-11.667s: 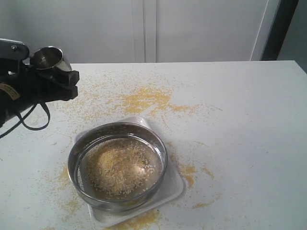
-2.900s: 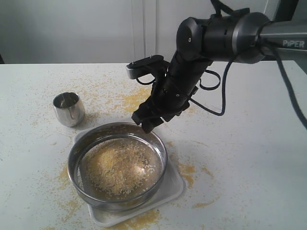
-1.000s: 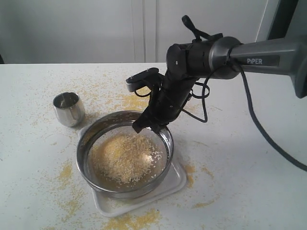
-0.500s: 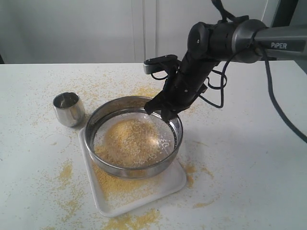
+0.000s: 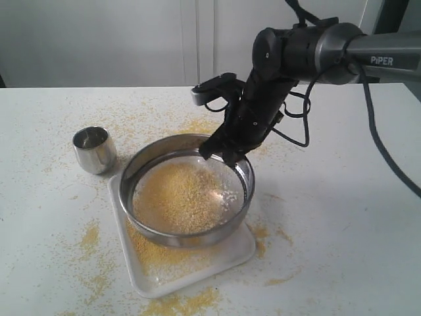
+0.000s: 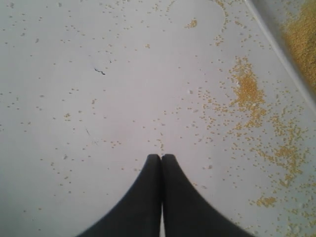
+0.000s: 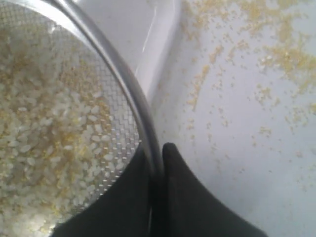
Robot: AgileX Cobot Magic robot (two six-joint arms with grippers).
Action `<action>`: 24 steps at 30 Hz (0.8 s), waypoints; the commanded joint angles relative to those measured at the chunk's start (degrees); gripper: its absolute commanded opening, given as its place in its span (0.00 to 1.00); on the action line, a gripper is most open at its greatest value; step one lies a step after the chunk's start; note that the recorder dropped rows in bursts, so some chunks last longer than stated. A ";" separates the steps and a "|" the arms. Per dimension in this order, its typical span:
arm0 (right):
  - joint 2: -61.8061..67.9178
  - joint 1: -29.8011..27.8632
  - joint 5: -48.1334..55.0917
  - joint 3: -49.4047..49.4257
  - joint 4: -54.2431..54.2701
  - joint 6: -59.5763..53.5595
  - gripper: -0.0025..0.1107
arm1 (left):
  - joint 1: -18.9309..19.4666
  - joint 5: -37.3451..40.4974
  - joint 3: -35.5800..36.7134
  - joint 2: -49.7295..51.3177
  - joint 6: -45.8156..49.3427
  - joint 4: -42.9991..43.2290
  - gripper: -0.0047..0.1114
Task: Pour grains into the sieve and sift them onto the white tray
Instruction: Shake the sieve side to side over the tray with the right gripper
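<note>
hand (image 7: 157, 149) tight around sieve (image 7: 112, 65) rim

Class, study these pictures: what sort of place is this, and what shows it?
Probably a robotics lab bench, not a kitchen: a white table before plain wall panels, a PiPER-labelled robot arm clamping the sieve over the white tray, and grains spilled across it.

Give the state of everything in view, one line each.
sieve: gripped at its rim, over the white tray, grains inside.
white tray: yellow meal lying on it.
steel cup: upright, apart from the sieve.
right gripper: shut on the sieve rim.
left gripper: shut, empty.
</note>
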 commanded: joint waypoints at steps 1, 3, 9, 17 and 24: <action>-1.32 0.66 1.47 -0.72 6.16 -11.33 0.02 | 0.20 0.32 0.30 -0.53 -0.16 -0.33 0.04; -1.32 0.54 0.81 -0.72 2.24 -9.16 0.02 | 0.20 0.32 0.30 -0.53 -0.16 -0.33 0.04; -1.29 0.79 -0.53 -0.34 1.96 -4.27 0.02 | 0.20 0.32 0.30 -0.53 -0.16 -0.33 0.04; -1.40 0.18 -3.45 -0.03 4.18 1.76 0.02 | 0.20 0.32 0.30 -0.53 -0.16 -0.33 0.04; -0.85 -0.34 -3.65 -0.03 3.96 7.21 0.02 | 0.20 0.32 0.30 -0.53 -0.16 -0.33 0.04</action>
